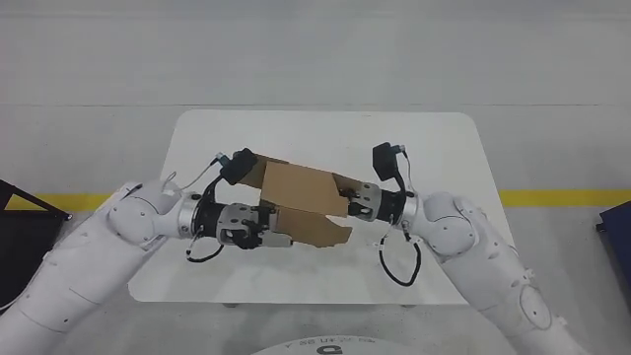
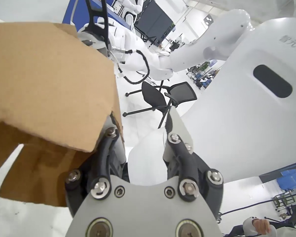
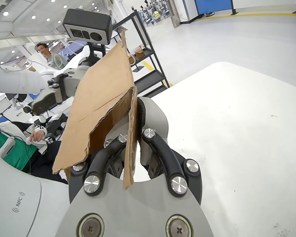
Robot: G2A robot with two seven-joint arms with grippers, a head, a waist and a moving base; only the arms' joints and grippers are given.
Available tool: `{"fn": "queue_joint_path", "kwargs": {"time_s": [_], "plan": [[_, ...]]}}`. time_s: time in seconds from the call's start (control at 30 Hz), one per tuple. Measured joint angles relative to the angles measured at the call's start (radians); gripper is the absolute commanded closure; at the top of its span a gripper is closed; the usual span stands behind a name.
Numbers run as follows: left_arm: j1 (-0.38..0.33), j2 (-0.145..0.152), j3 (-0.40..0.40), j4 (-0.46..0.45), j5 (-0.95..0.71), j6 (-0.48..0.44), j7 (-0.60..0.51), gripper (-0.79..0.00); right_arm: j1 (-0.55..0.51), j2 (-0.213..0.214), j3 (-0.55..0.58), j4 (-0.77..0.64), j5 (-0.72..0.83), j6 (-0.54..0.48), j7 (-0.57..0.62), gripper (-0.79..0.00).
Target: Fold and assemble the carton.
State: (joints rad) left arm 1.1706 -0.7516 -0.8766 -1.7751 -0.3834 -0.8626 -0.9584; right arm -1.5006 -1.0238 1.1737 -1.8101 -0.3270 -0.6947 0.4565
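Observation:
A brown, partly folded carton (image 1: 301,195) is held above the middle of the white table (image 1: 434,148), between my two arms. My right gripper (image 1: 347,205) comes in from the right and is shut on the carton's right-hand panel. In the right wrist view the cardboard edge (image 3: 131,129) runs between the fingers of the right gripper (image 3: 134,107). My left gripper (image 1: 268,233) is at the carton's lower left side. In the left wrist view it (image 2: 141,122) is open; one finger is tucked behind a carton flap (image 2: 49,82) and the other finger (image 2: 175,127) stands free.
The table has bare surface on all sides of the carton, and its edges are near both arms. Beyond it are a black shelf rack (image 3: 148,60) and a black chair (image 2: 162,97). A yellow line (image 1: 562,197) runs along the floor.

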Motion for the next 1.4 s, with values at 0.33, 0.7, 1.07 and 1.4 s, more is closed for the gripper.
{"fn": "queue_joint_path", "kwargs": {"time_s": [0.33,0.7,1.07,1.4], "plan": [[-0.032,0.029,0.023,0.034,0.116,-0.147,0.148,0.0,0.004,0.004,-0.006,-0.01,-0.015,0.021,0.052,0.0],[0.002,0.016,-0.051,0.073,0.099,-0.15,0.21,0.0,-0.012,0.008,-0.01,-0.036,-0.033,-0.002,0.058,-0.342],[0.058,0.003,-0.09,0.091,-0.074,-0.15,0.151,0.0,-0.065,0.024,0.066,-0.041,0.064,-0.107,0.016,-0.366],[0.113,0.026,-0.116,0.044,-0.24,-0.15,0.15,0.0,-0.066,0.028,0.149,0.013,0.089,-0.003,-0.063,-0.366]]}}
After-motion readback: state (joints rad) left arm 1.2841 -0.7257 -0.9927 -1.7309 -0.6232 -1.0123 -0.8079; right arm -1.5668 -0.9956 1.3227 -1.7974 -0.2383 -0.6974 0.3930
